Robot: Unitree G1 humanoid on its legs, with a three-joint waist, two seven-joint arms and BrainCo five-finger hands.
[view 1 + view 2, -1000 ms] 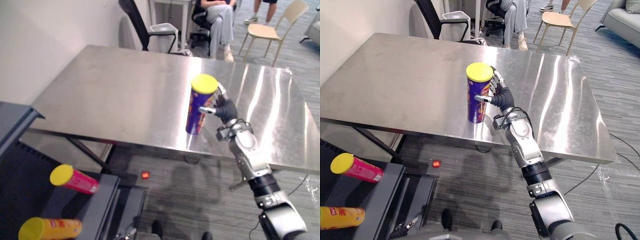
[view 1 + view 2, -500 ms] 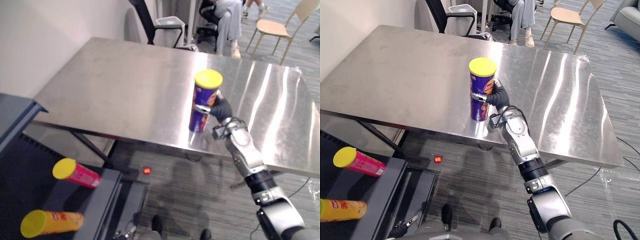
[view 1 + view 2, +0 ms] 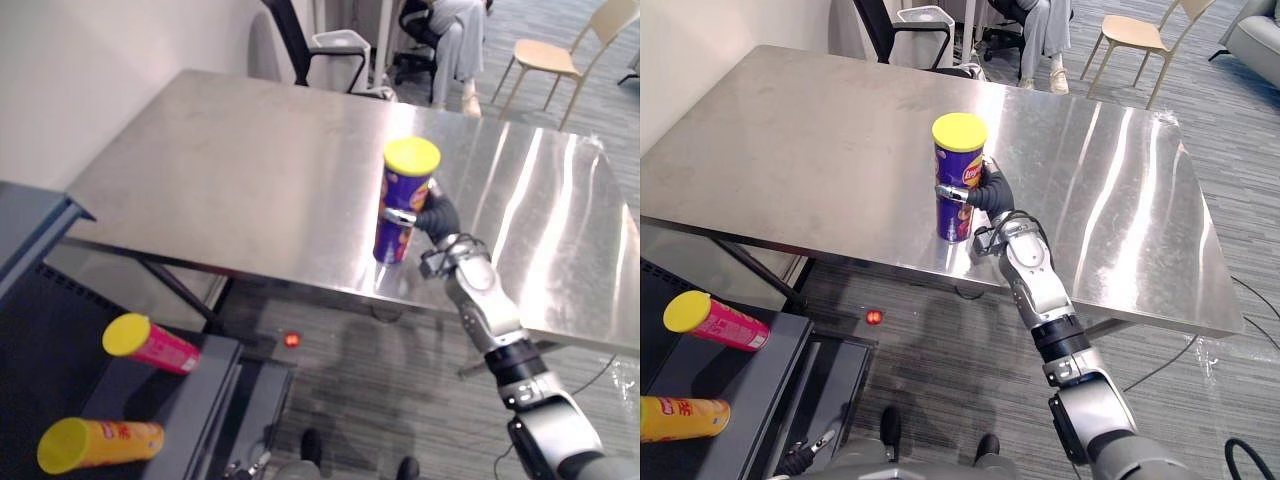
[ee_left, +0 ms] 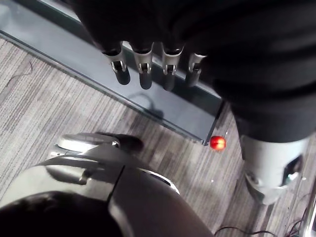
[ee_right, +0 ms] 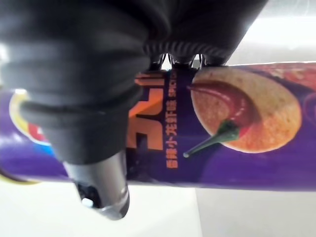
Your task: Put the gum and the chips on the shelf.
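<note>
On steel table (image 3: 790, 130), right hand (image 3: 992, 193) seemingly grips purple can (image 3: 956, 172); chair (image 3: 1137, 36) beyond.

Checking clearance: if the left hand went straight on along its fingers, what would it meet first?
Likely the grey shelf ledge beyond the left hand's straight fingers, though depth is unclear.

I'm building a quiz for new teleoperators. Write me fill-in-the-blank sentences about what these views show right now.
1. The right hand is closed round the ____ chips can.
2. Its lid is ____.
3. On the dark shelf stand ____ other cans.
4. A small ____ ball lies on the floor.

Missing words: purple; yellow; two; red.
</note>
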